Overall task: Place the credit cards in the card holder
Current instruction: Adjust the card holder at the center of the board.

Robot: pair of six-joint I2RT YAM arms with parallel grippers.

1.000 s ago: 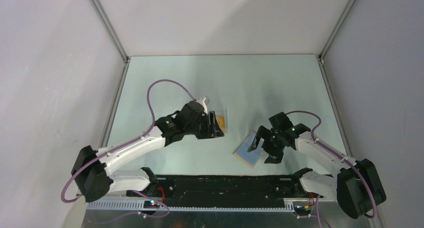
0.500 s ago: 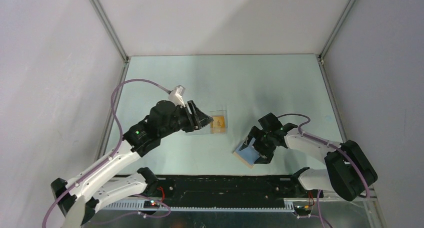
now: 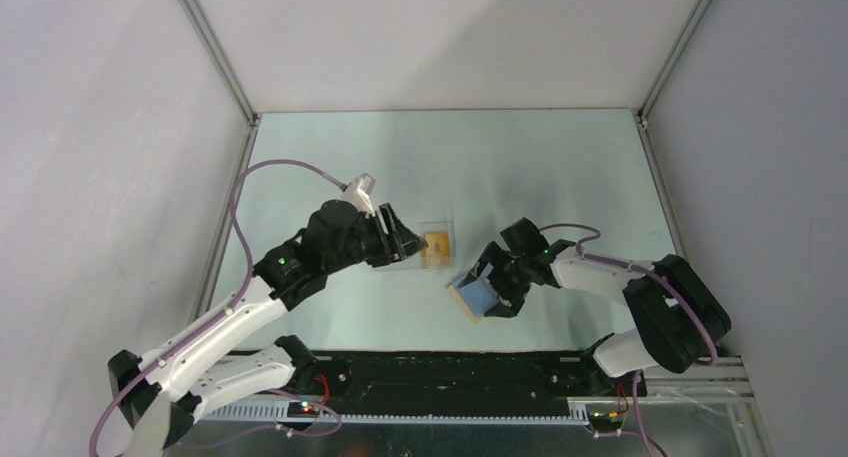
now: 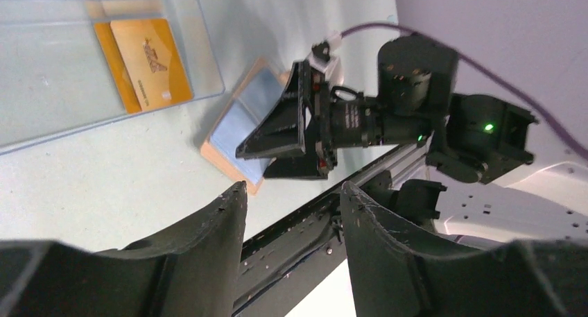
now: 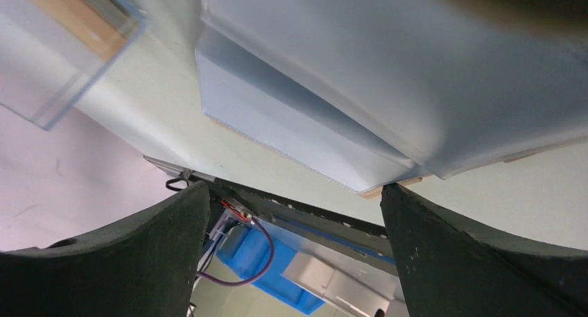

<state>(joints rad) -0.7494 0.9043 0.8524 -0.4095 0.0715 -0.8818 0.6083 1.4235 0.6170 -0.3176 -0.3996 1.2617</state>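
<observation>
Locate credit cards (image 4: pixel 142 64) flat inside clear box (image 4: pixel 41 74), left gripper (image 4: pixel 291 192) half-spread and empty just left of box, apparently poised for picking, and right gripper (image 3: pixel 488 289) spread wide over opened card holder (image 4: pixel 239 133) near-right of box, likely pushing it toward the box.

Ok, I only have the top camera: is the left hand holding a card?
Observer: No. The left wrist view shows the left hand open, nothing between its fingers.
Operator: How many credit cards?
Observer: Two credit cards show, stacked slightly offset at one end of the clear box.
Operator: And the right hand?
Observer: The right hand is open wide, its fingers either side of the card holder, blue lining up, not closed on it.
</observation>
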